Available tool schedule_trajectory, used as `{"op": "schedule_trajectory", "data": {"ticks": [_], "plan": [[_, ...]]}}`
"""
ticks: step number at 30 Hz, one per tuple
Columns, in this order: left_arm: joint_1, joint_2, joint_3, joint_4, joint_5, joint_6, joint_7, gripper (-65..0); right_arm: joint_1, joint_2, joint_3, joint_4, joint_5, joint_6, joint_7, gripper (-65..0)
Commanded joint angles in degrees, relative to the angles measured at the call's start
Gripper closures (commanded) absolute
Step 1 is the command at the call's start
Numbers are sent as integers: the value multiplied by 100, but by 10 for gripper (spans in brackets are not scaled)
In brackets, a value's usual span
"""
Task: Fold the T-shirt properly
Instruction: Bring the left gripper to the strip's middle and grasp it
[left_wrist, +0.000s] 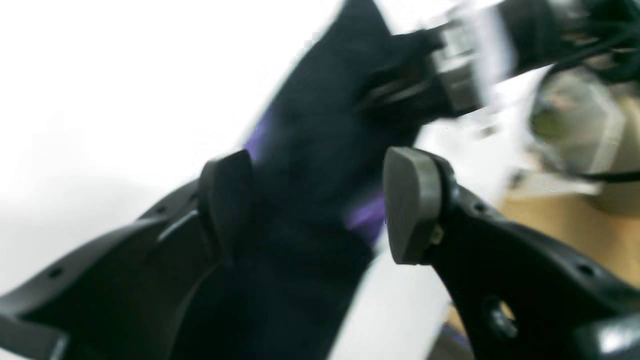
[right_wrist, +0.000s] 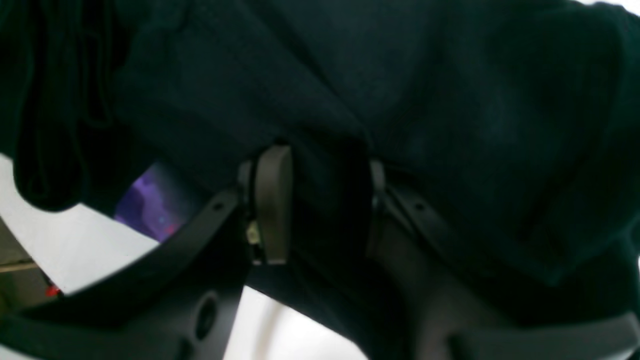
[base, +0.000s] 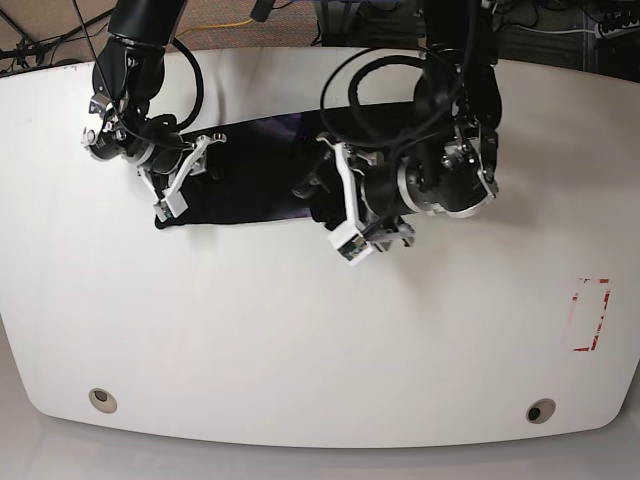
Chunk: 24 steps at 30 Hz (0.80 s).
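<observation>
The black T-shirt (base: 250, 170) lies as a long bunched strip across the back of the white table (base: 300, 330); its print and lettering are hidden. My right gripper (base: 185, 170) is at the strip's left end. In the right wrist view the gripper (right_wrist: 325, 205) is partly open over the shirt (right_wrist: 400, 75). My left gripper (base: 318, 190) is at the strip's middle. In the blurred left wrist view its jaws stand wide apart (left_wrist: 320, 205) around the cloth (left_wrist: 310, 150), and the right gripper (left_wrist: 415, 85) shows beyond.
A red rectangle outline (base: 590, 315) is marked on the table at the right. Two round fittings (base: 100, 398) (base: 540, 411) sit near the front edge. Cables and floor lie behind the table's back edge. Purple patches (right_wrist: 150, 205) show at the cloth's edge.
</observation>
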Motion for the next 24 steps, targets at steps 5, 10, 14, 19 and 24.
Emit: {"op": "schedule_trajectory", "data": {"ticks": [5, 10, 14, 19, 24], "plan": [[166, -446, -465, 89, 552, -6, -64, -385, 120, 88, 404, 695, 217, -5, -305, -225], [826, -693, -1142, 80, 640, -14, -899, -256, 278, 96, 1081, 826, 719, -5, -551, -457], [1283, -851, -1089, -61, 622, -14, -1444, -72, 436, 290, 1582, 747, 719, -5, -674, -455], [1459, -851, -1054, -386, 649, -14, -1497, -61, 744, 633, 1908, -255, 719, -5, -665, -430], [1494, -851, -1054, -632, 649, -14, -1506, -61, 849, 852, 1960, -1081, 727, -5, -630, -431]]}}
